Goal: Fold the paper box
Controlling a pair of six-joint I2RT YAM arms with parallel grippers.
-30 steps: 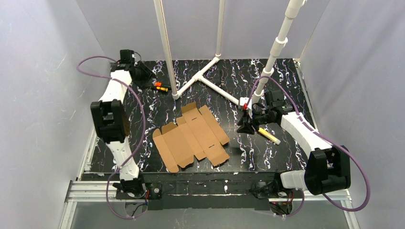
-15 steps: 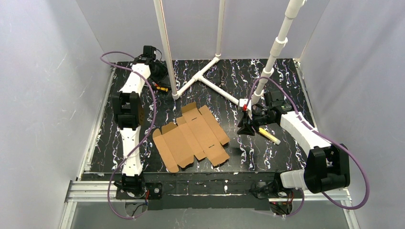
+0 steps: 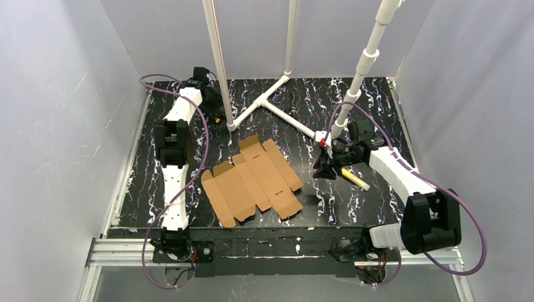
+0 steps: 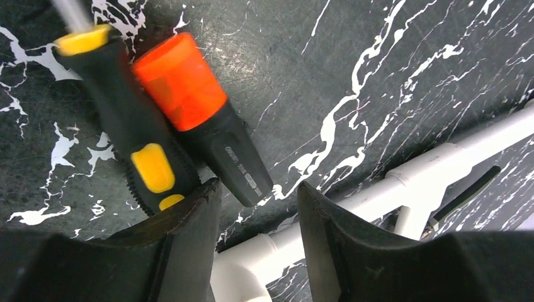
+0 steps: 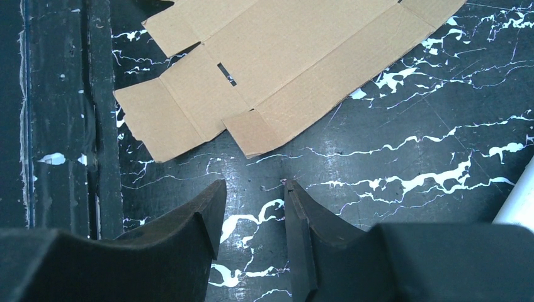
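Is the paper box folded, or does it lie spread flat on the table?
Spread flat. The paper box lies as one sheet on the table, its flaps out to the sides; no wall stands up.

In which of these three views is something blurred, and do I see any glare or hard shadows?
Left wrist view: the shaft of the screwdriver is blurred at the top left edge, and the orange tool has a faint sheen. Right wrist view: the paper box is sharp, without glare. Top view: even light, only soft shadows on the table.
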